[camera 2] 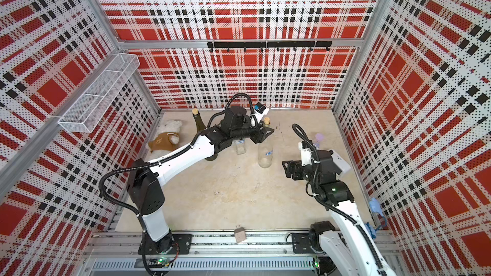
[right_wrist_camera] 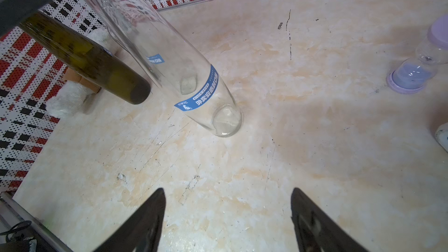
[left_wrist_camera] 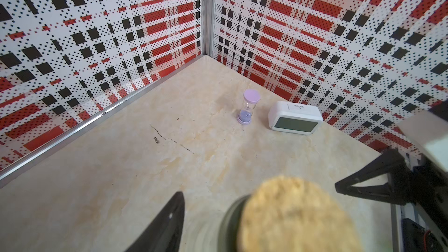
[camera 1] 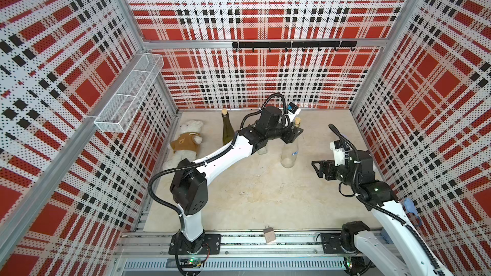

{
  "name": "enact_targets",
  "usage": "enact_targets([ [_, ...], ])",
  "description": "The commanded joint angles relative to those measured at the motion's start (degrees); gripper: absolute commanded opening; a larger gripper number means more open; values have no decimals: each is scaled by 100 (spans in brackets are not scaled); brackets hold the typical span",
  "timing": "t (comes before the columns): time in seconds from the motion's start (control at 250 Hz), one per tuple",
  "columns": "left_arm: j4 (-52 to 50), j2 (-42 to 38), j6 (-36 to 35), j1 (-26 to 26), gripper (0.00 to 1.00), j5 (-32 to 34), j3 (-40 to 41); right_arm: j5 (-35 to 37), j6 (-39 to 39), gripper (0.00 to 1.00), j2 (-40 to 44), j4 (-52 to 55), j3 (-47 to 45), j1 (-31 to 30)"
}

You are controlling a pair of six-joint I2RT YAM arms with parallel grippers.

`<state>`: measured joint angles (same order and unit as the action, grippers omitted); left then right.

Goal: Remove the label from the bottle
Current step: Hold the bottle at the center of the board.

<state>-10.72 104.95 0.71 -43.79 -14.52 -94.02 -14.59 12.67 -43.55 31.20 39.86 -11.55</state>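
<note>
1. Target: the tall clear bottle [camera 1: 289,155] stands upright on the tabletop [camera 1: 252,197], right of centre and toward the back wall, with a cork [camera 1: 297,121] in its mouth. Its long axis is vertical.
2. The blue label [right_wrist_camera: 200,90] is a narrow strip on the lower body, above the base, running at a slant across the glass. It looks stuck flat. We see no lifted edge, though its ends are too small to judge.
3. The left gripper [camera 1: 293,133] is at the neck, just under the cork. In the left wrist view one finger [left_wrist_camera: 169,219] stands off the glass with a gap, and its partner is hidden behind the cork. We read the jaws as partly apart, straddling the neck, not clamped.
4. The right gripper [camera 1: 316,169] is spread wide and holds nothing. It hangs well above the table to the right of the bottle, apart from it, with bare tabletop between.
5. Deciding relation: the right wrist view sees the label ahead of its fingers, so the strip faces the right gripper, the nearer tool. The left gripper sits high on the bottle's axis. Judgement: left steadies, right peels.
6. Next move, as we judge it: the right gripper must go forward to label height and catch one end of the strip. A flat strip on round glass offers little to pinch, and a push could tip the bottle unless the neck is firmly held.
7. Nearby: a green bottle [camera 1: 227,131] and a smaller clear bottle [camera 2: 240,147], also blue-labelled, stand to the left by the left arm, off the right gripper's line to the label.
</note>
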Motion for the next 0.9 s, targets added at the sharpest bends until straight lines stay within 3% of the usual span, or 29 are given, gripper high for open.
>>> enact_targets([
  [0.0, 93, 8, -49, 28, 55, 42, -143, -133, -80, 84, -14, 8, 174, -14],
  [0.164, 167, -16, 2, 28, 51, 64, -97, -303, -1, 83, -172, -13, 247, -79],
  [0.296, 176, -36, 8, 19, 49, 89, -74, -237, 62, 71, -183, -159, 199, -128],
  [0.556, 193, -102, 145, -19, 42, 232, -38, -5, 184, 70, -405, -387, 185, -438],
  [0.896, -181, -366, -69, -458, 34, 1214, -126, 26, 167, 69, -435, -509, 258, -483],
])
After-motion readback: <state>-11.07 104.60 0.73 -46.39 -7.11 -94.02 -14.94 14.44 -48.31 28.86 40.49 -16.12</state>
